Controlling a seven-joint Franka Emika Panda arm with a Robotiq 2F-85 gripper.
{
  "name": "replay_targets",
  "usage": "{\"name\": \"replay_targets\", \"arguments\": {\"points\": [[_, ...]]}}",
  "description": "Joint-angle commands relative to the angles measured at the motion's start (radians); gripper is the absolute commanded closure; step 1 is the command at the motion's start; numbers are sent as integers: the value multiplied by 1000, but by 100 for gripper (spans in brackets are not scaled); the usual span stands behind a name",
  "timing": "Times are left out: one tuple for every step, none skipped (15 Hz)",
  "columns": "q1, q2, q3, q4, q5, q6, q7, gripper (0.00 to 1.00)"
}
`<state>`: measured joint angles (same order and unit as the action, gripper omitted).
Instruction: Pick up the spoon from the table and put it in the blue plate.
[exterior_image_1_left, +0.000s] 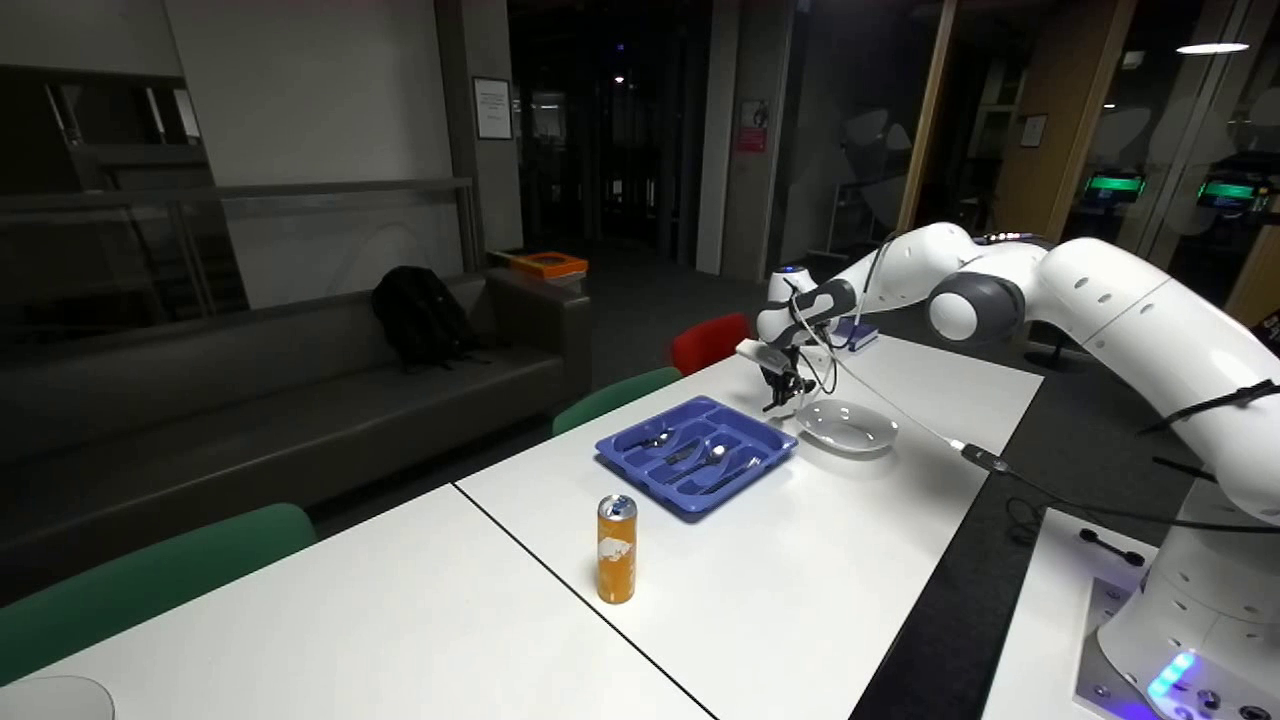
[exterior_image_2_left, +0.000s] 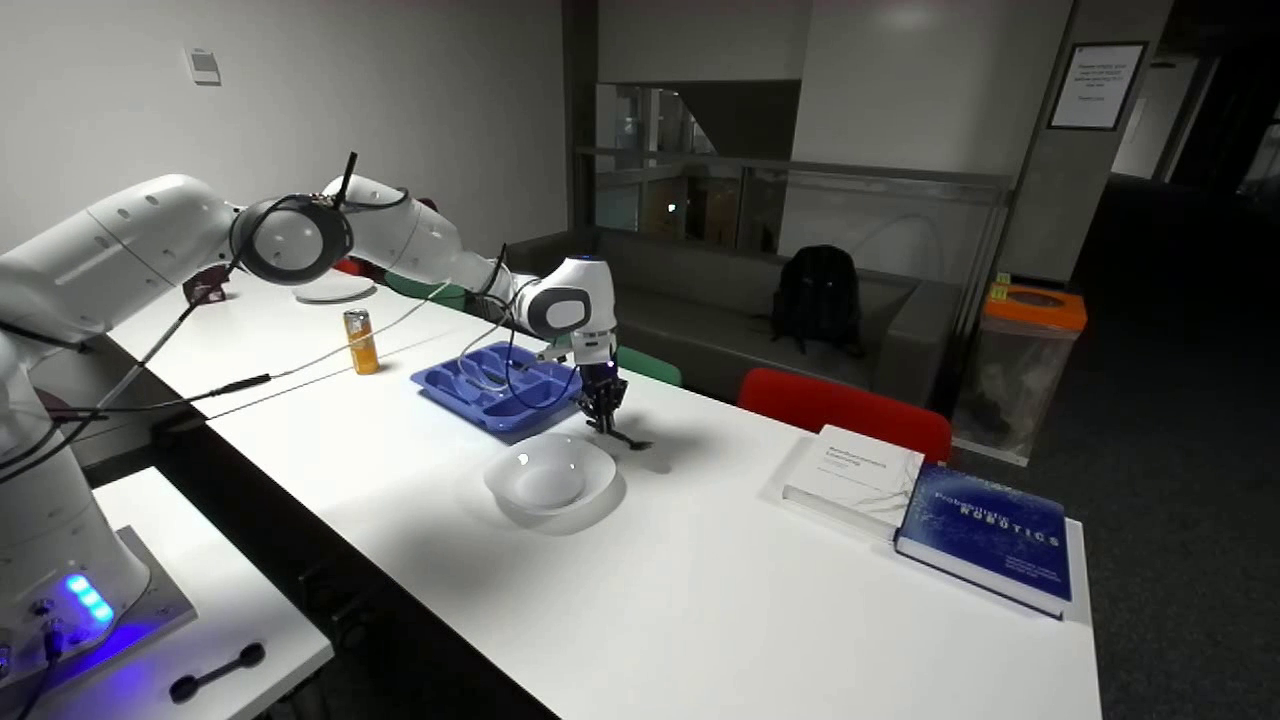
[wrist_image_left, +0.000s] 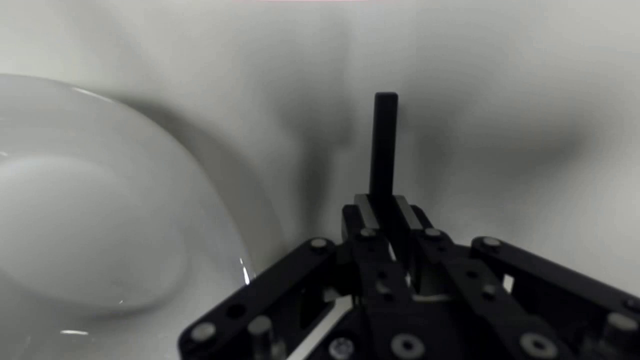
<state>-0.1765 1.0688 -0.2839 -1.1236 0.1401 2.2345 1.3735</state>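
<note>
Spoon (wrist_image_left: 384, 142), or what shows of it: a slim black bar, straight, flat-sided, square at the tip; bowl end not made out. The gripper (wrist_image_left: 386, 215) has its jaws nearly together, pinching the bar between them. Held over the white table (exterior_image_2_left: 800, 620), just beside the white bowl (exterior_image_2_left: 550, 480): round, glossy, hard highlights on its inner curve. Near both, the blue plate (exterior_image_1_left: 690, 507), smooth and rectangular, corners rounded, rim raised, dividers cutting it into compartments; dark-handled cutlery (exterior_image_1_left: 717, 453) with shiny metal ends lies inside. Bowl sits close by the plate's corner; touching or apart, cannot tell. White arm (exterior_image_1_left: 1140, 300), rounded shells, reaches across; a thin cable (exterior_image_2_left: 240, 386) slung from it loops across my sight of the plate. On the plate's far side from the bowl, a slim orange can (exterior_image_1_left: 616, 560), upright, metal-topped. At one table end, a white book (exterior_image_2_left: 855, 475) and a blue book (exterior_image_2_left: 985, 535), both flat. Red chair (exterior_image_2_left: 845, 402) at the edge; black backpack (exterior_image_2_left: 820, 295) on a dark couch (exterior_image_2_left: 700, 275).
</note>
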Motion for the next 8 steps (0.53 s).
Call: {"name": "replay_targets", "arguments": {"points": [[41,-80,-49,-52,-31,5,40,97],[50,-99,-56,-65,-30,16,42,97],[59,-121,-61,-79,-27,24,39,97],[69,-142,-67,-96,-25,37,41,97],[80,-171,-70,-118,-23,47,41,97],[93,-195,-76,-138,-21,57,44,97],[107,-218,-79,-160,-21,70,51,97],[123,-245,-83,-188,-21,89,58,97]]}}
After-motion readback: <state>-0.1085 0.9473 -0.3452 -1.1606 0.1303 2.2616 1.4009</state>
